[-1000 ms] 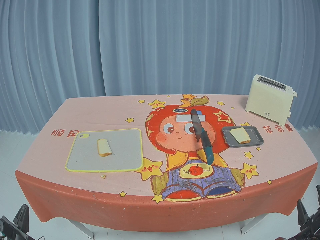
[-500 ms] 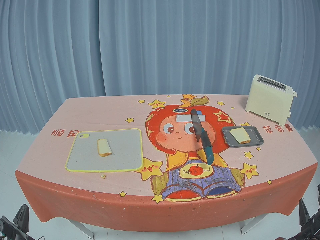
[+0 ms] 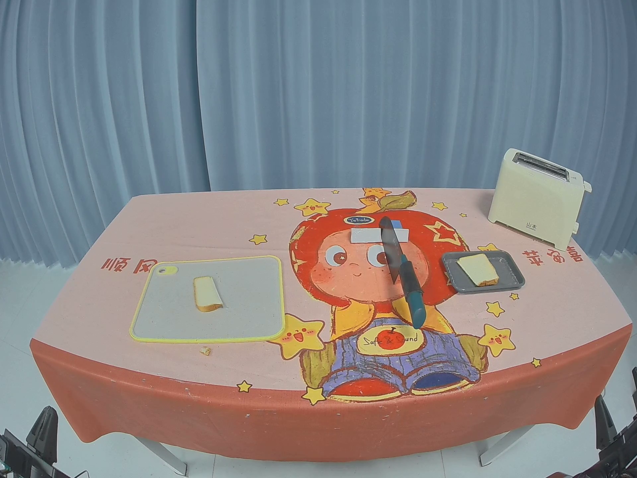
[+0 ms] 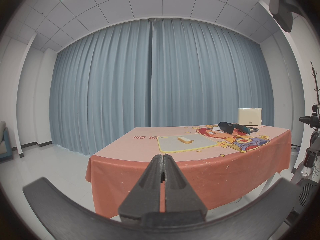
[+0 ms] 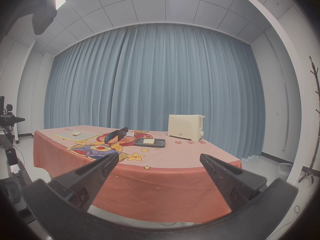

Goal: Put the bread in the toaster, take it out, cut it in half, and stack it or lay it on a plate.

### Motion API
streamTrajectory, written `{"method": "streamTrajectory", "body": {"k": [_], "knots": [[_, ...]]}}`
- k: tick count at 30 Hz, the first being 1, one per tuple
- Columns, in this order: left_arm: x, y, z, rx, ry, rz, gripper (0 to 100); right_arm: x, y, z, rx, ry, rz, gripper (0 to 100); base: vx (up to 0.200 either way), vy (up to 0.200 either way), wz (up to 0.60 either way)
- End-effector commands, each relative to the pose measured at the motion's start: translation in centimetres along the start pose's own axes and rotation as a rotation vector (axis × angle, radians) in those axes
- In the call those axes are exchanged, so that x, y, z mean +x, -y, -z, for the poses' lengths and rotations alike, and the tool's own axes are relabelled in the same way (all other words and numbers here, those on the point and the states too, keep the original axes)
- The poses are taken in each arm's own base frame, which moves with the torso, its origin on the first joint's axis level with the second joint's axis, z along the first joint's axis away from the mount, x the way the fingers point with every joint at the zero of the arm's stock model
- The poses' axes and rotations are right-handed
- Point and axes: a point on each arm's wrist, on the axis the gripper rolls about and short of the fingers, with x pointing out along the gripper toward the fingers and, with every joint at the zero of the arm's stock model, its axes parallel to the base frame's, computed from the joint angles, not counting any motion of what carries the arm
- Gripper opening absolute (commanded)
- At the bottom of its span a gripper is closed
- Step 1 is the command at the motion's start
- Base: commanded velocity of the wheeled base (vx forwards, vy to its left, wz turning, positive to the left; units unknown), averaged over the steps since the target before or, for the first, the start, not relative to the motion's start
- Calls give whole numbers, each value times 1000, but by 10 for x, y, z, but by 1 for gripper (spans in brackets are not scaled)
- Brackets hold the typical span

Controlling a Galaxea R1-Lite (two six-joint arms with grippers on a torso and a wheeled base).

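My left hand [image 4: 163, 160] is closed on nothing, my right hand [image 5: 159, 157] wide open; both are low, off the counter [image 3: 199, 227]. One bread piece [image 3: 207, 293] lies on the cutting board [image 3: 245, 300], a second piece [image 3: 478, 268] on the gray tray [image 3: 514, 277]. Risks: reaching across, I clip the knife [image 3: 405, 273] between them; a hard pinch crumbles the soft bread.

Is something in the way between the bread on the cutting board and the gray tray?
Yes. The knife lies between the bread and the gray tray, its blade resting on a small white block.
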Motion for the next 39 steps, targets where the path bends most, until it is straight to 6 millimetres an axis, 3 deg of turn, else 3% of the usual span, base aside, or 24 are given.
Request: {"method": "streamTrajectory", "body": {"k": [1,39], "knots": [[0,0,5,0,-2,0,0,0,0,5,0,-2,-1,100,0,0,0],[0,0,5,4,3,6,0,0,0,4,0,-1,-1,100,0,0,0]]}}
